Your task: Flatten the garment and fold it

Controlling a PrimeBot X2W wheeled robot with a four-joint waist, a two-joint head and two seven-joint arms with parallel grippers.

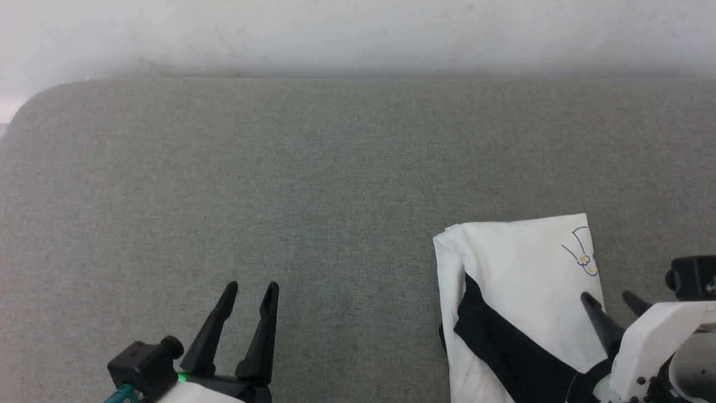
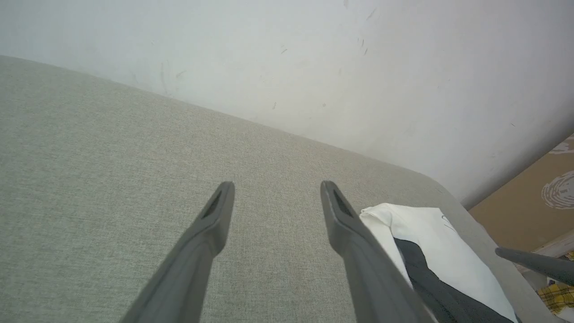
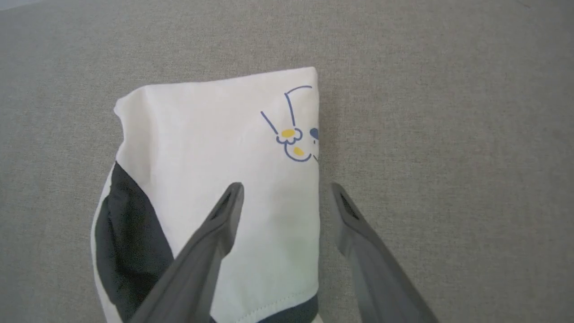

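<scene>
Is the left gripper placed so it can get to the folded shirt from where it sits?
Probably yes: only bare grey upholstery lies between the open left gripper and the folded shirt, though the open right gripper hovers over its right edge.

No readable text, number, label or brand anywhere; only marks are a blue-and-yellow cartoon line print (image 3: 293, 134) on the white front of the folded garment (image 3: 215, 148) and a white swirl (image 2: 558, 190) on a brown board (image 2: 515, 211), neither with letters.
</scene>
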